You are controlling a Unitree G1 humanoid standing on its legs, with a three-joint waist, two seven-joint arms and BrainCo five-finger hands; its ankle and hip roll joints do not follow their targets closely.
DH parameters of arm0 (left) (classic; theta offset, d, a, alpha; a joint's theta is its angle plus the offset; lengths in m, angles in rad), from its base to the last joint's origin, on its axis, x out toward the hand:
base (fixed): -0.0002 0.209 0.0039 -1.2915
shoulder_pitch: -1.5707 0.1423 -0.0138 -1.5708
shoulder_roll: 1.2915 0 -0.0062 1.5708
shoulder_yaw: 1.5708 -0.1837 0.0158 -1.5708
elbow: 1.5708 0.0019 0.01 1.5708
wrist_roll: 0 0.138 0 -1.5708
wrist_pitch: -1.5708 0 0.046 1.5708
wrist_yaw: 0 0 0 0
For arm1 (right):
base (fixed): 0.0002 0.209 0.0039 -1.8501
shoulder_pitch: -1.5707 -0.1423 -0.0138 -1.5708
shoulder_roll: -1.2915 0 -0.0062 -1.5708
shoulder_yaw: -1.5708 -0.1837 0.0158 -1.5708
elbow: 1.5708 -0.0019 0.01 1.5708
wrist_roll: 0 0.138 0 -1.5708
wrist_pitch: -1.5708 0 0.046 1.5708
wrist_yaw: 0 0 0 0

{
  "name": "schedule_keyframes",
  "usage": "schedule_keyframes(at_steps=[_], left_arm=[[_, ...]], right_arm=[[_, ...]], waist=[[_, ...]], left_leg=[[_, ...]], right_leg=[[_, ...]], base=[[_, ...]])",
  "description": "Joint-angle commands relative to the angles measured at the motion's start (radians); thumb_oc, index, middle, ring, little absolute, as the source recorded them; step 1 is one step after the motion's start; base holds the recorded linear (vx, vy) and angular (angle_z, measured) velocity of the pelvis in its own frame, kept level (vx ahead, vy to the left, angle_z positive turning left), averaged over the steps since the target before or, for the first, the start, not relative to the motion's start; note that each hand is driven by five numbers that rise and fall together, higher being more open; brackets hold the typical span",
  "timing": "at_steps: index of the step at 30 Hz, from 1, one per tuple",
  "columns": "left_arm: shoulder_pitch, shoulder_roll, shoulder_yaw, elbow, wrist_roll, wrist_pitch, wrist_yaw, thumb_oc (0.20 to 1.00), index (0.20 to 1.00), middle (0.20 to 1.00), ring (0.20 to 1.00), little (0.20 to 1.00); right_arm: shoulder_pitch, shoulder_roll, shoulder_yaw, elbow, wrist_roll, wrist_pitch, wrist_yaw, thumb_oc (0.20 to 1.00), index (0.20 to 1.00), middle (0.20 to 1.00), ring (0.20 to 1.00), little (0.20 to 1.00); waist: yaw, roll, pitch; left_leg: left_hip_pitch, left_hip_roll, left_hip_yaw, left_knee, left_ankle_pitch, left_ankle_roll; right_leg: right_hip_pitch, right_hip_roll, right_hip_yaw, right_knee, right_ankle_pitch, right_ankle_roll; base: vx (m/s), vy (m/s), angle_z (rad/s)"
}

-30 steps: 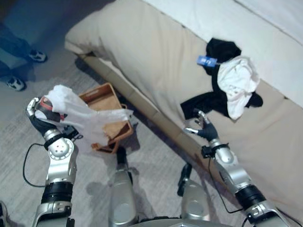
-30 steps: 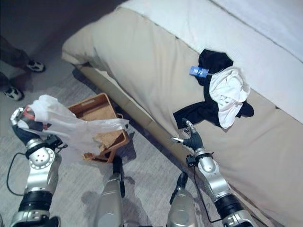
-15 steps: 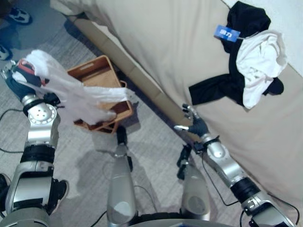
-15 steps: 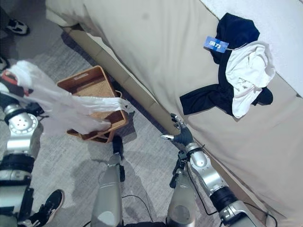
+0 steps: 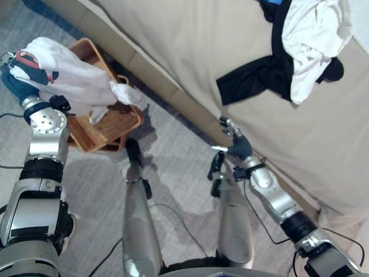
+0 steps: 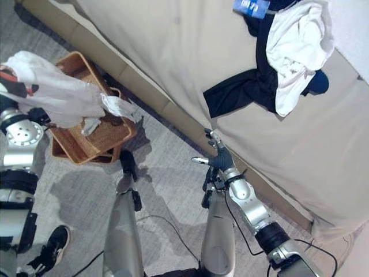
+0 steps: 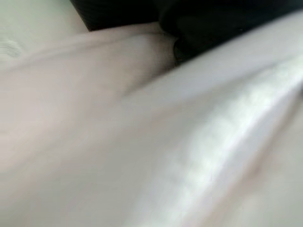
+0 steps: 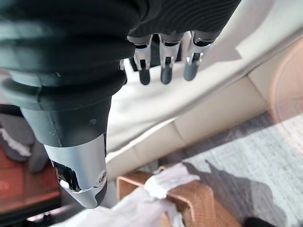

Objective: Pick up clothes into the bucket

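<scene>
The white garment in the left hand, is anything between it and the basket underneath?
Nothing visible blocks it. The left hand holds the white garment bunched directly over the open wicker basket on the floor, and its loose end already hangs toward the basket's inside.

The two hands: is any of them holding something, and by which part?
Left hand grips the white cloth garment by its upper end; right hand holds nothing.

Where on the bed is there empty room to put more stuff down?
The wide beige bedspread between the basket side and the black garment lies bare, and so does the stretch below the clothes, past the right hand. The crowded spot is up top, where the white garment lies piled on the black one.
</scene>
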Motion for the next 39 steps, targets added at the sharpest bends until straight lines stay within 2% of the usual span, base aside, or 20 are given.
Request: schedule_keyframes(at_steps=[1, 6, 12, 13, 14, 19, 28, 31, 33, 35, 36, 39], left_arm=[[-0.027, 0.072, 0.079, 0.021, 0.016, -0.028, 0.047, 0.200, 0.200, 0.200, 0.200, 0.200], [-0.097, 0.054, 0.070, 0.167, -0.077, -0.011, 0.017, 0.200, 0.200, 0.200, 0.200, 0.200], [-0.184, 0.043, 0.040, 0.324, -0.152, 0.052, -0.052, 0.200, 0.200, 0.200, 0.200, 0.200], [-0.192, 0.040, 0.040, 0.330, -0.167, 0.056, -0.062, 0.354, 0.354, 0.354, 0.354, 0.354], [-0.201, 0.039, 0.038, 0.340, -0.176, 0.062, -0.073, 1.000, 1.000, 1.000, 1.000, 1.000], [-0.219, 0.032, 0.032, 0.337, -0.193, 0.067, -0.087, 1.000, 1.000, 1.000, 1.000, 1.000], [-0.210, 0.016, 0.094, 0.360, -0.280, 0.068, -0.082, 1.000, 1.000, 1.000, 1.000, 1.000], [-0.187, 0.003, 0.143, 0.365, -0.322, 0.059, -0.067, 1.000, 1.000, 1.000, 1.000, 1.000], [-0.154, -0.020, 0.214, 0.343, -0.408, 0.018, -0.046, 1.000, 1.000, 1.000, 1.000, 1.000], [-0.119, -0.044, 0.241, 0.315, -0.429, 0.003, -0.046, 1.000, 1.000, 1.000, 1.000, 1.000], [-0.108, -0.049, 0.246, 0.308, -0.428, 0.002, -0.044, 1.000, 1.000, 1.000, 1.000, 1.000], [0.020, -0.130, 0.198, 0.129, -0.283, -0.019, -0.043, 1.000, 1.000, 1.000, 1.000, 1.000]], right_arm=[[0.048, -0.006, -0.038, -0.092, 0.016, -0.080, -0.003, 1.000, 1.000, 1.000, 1.000, 1.000], [0.044, -0.013, -0.026, -0.095, 0.029, -0.081, 0.003, 1.000, 1.000, 1.000, 1.000, 1.000], [0.024, -0.028, -0.016, -0.069, 0.046, -0.078, 0.006, 1.000, 1.000, 1.000, 1.000, 1.000], [0.024, -0.031, -0.016, -0.070, 0.048, -0.076, 0.007, 1.000, 1.000, 1.000, 1.000, 1.000], [0.024, -0.036, -0.016, -0.070, 0.049, -0.075, 0.010, 1.000, 1.000, 1.000, 1.000, 1.000], [0.035, -0.044, -0.024, -0.067, 0.049, -0.072, 0.016, 1.000, 1.000, 1.000, 1.000, 1.000], [0.036, -0.053, -0.032, -0.039, 0.057, -0.058, 0.024, 1.000, 1.000, 1.000, 1.000, 1.000], [0.037, -0.055, -0.034, -0.019, 0.057, -0.053, 0.018, 1.000, 1.000, 1.000, 1.000, 1.000], [0.032, -0.054, -0.031, -0.006, 0.059, -0.042, 0.015, 1.000, 1.000, 1.000, 1.000, 1.000], [0.033, -0.051, -0.030, -0.006, 0.056, -0.037, 0.012, 1.000, 1.000, 1.000, 1.000, 1.000], [0.036, -0.054, -0.027, -0.007, 0.055, -0.037, 0.012, 1.000, 1.000, 1.000, 1.000, 1.000], [0.044, -0.048, -0.040, 0.000, 0.037, -0.038, 0.002, 1.000, 1.000, 1.000, 1.000, 1.000]], waist=[[-0.004, -0.080, -0.008], [-0.022, -0.097, -0.008], [-0.034, -0.099, -0.008], [-0.037, -0.099, -0.008], [-0.040, -0.098, -0.008], [-0.042, -0.096, -0.008], [-0.037, -0.090, -0.008], [-0.032, -0.087, -0.008], [-0.021, -0.086, -0.008], [-0.015, -0.088, -0.008], [-0.014, -0.088, -0.008], [-0.001, -0.086, -0.008]], left_leg=[[-0.065, 0.005, 0.014, 0.198, -0.198, 0.022], [-0.109, 0.005, 0.001, 0.234, -0.211, 0.027], [-0.118, 0.004, 0.001, 0.257, -0.226, 0.035], [-0.116, 0.004, 0.001, 0.258, -0.227, 0.036], [-0.114, 0.005, 0.003, 0.259, -0.229, 0.037], [-0.107, 0.003, 0.006, 0.259, -0.232, 0.040], [-0.063, -0.002, 0.013, 0.233, -0.228, 0.038], [-0.035, -0.004, 0.019, 0.213, -0.223, 0.036], [0.008, 0.001, 0.029, 0.195, -0.222, 0.033], [0.046, 0.004, 0.039, 0.181, -0.221, 0.032], [0.055, 0.005, 0.042, 0.176, -0.221, 0.032], [0.159, 0.010, 0.065, 0.117, -0.210, 0.028]], right_leg=[[-0.048, -0.008, 0.069, -0.024, 0.082, 0.028], [-0.089, 0.001, 0.078, 0.000, 0.076, 0.026], [-0.105, 0.003, 0.089, 0.019, 0.068, 0.025], [-0.103, 0.004, 0.089, 0.019, 0.069, 0.025], [-0.103, 0.005, 0.091, 0.018, 0.070, 0.024], [-0.101, 0.007, 0.098, 0.013, 0.073, 0.024], [-0.068, 0.009, 0.101, -0.012, 0.087, 0.032], [-0.040, 0.006, 0.097, -0.029, 0.098, 0.035], [-0.008, 0.010, 0.098, -0.050, 0.116, 0.041], [0.022, 0.013, 0.101, -0.071, 0.132, 0.044], [0.029, 0.015, 0.103, -0.076, 0.135, 0.044], [0.103, 0.013, 0.088, -0.119, 0.165, 0.044]], base=[[0.00, 0.000, 0.00], [0.00, 0.001, -0.01], [0.00, 0.011, 0.00], [0.00, 0.028, -0.03], [-0.01, 0.036, -0.05], [0.00, 0.013, -0.01], [0.00, 0.012, -0.01], [0.00, 0.000, 0.00], [0.00, 0.042, -0.03], [0.00, 0.045, -0.09], [-0.01, 0.047, -0.13], [0.00, 0.059, -0.16]])
